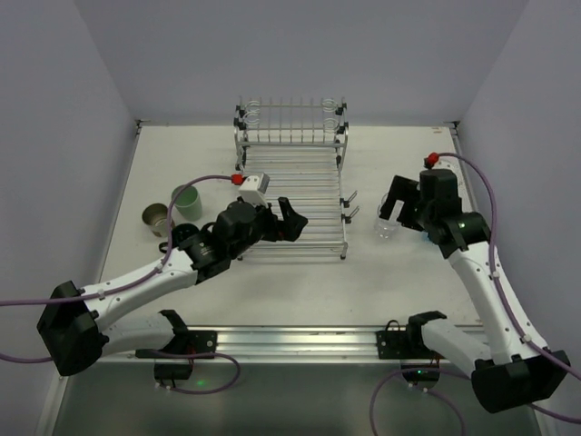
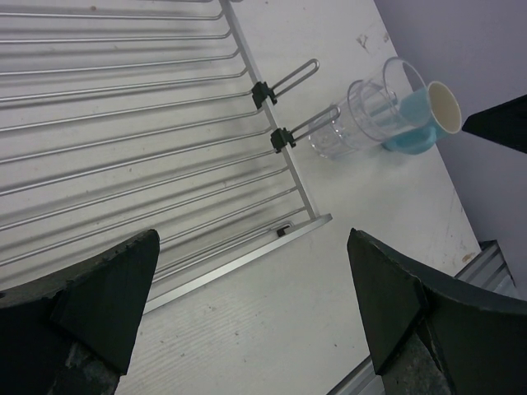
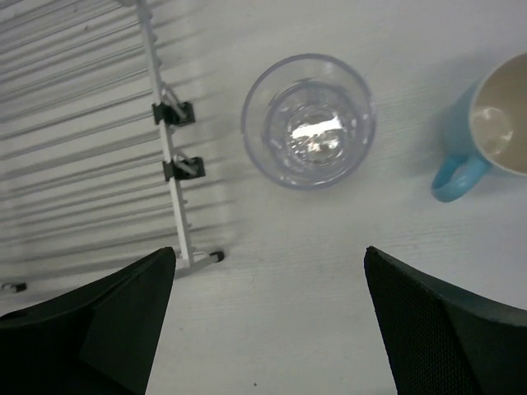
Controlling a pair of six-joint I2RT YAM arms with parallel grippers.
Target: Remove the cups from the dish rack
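Your right pincer (image 1: 392,213) stands wide open and empty above the clear tumbler (image 3: 309,122). The tumbler is upright on the bench (image 1: 300,272), just right of the dish rack (image 1: 295,182). A light blue cup (image 3: 486,123) sits beside it, on the side away from the rack. Your left pincer (image 1: 295,222) is also spread wide with nothing in it, over the rack's near slats. Two wire hooks (image 2: 296,103) on the rack's right edge jut toward the tumbler. A pale green cup (image 1: 188,202) and a beige cup (image 1: 156,218) stand left of the rack. Walls border the bench on both sides.
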